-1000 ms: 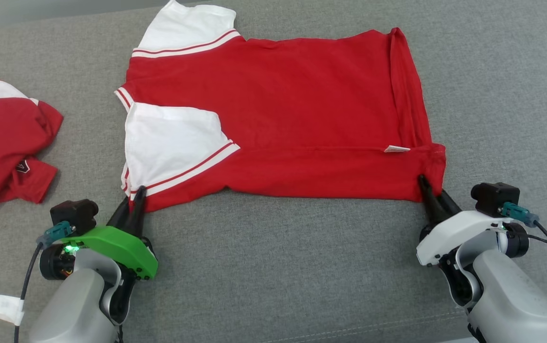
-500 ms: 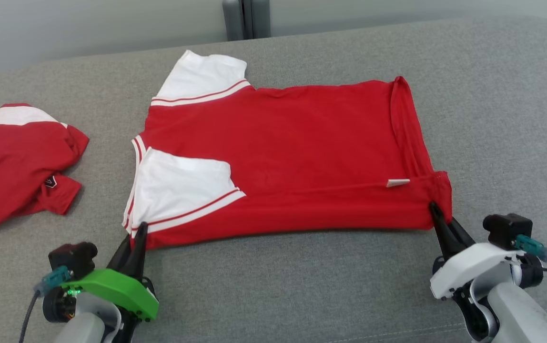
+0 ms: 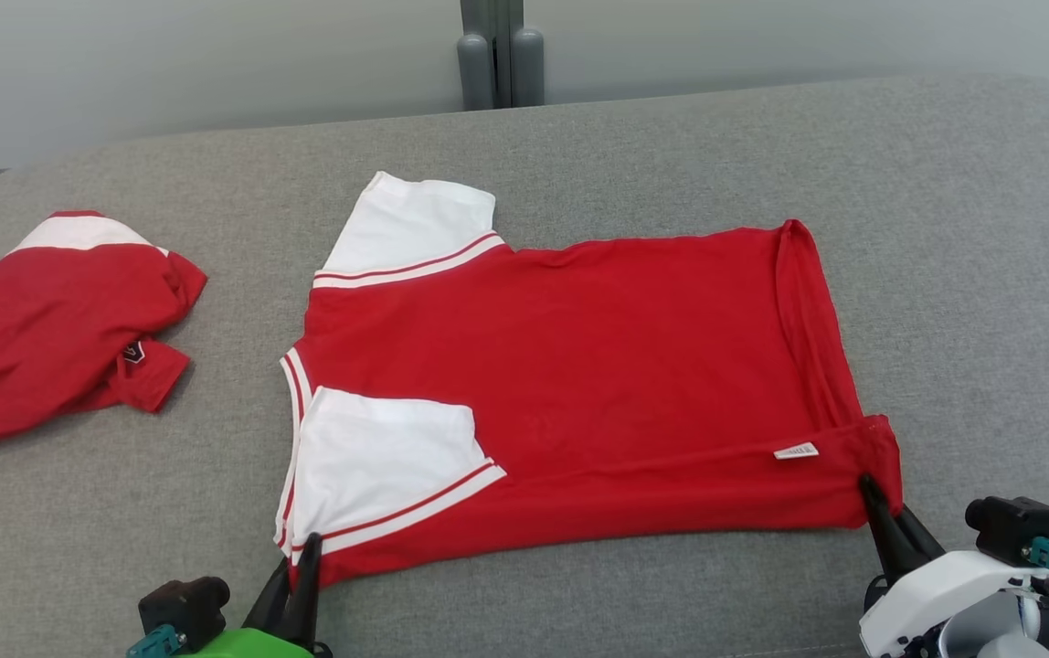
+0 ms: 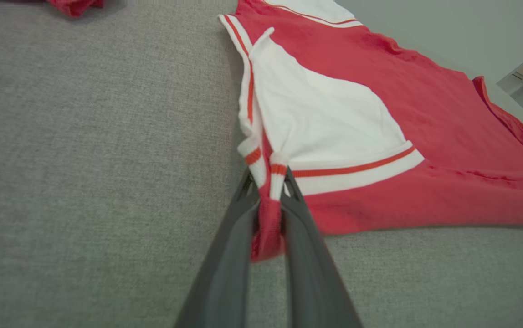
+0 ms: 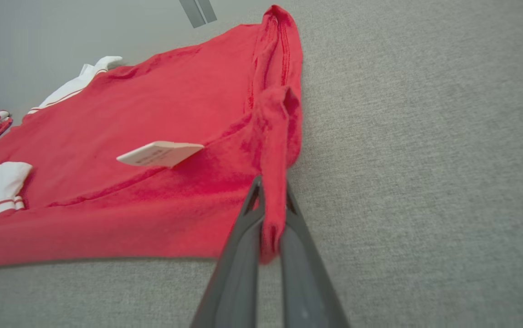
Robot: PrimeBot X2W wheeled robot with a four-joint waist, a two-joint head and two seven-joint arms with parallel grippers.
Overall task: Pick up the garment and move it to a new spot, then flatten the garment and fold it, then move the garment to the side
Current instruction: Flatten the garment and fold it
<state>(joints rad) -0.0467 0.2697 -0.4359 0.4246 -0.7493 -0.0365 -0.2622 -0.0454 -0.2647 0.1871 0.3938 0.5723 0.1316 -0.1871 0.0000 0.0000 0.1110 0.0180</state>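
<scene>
While your left pincer [image 4: 268, 178] grips the sleeve-side corner of the red shirt [image 3: 625, 366] and your right pincer [image 5: 271, 184] clamps its hem corner, it lies flat near the front edge of the grey couch [image 3: 579, 599]. Thin bites: lift unevenly and one could slip, skewing the fold.

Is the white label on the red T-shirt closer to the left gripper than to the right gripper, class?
No, the white label sits on the red T-shirt beside the right gripper, far from the left gripper.

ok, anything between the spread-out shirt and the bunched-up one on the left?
Nothing. In the head view a bare strip of grey cushion separates the spread shirt from the bunched shirt; they lie apart.
</scene>
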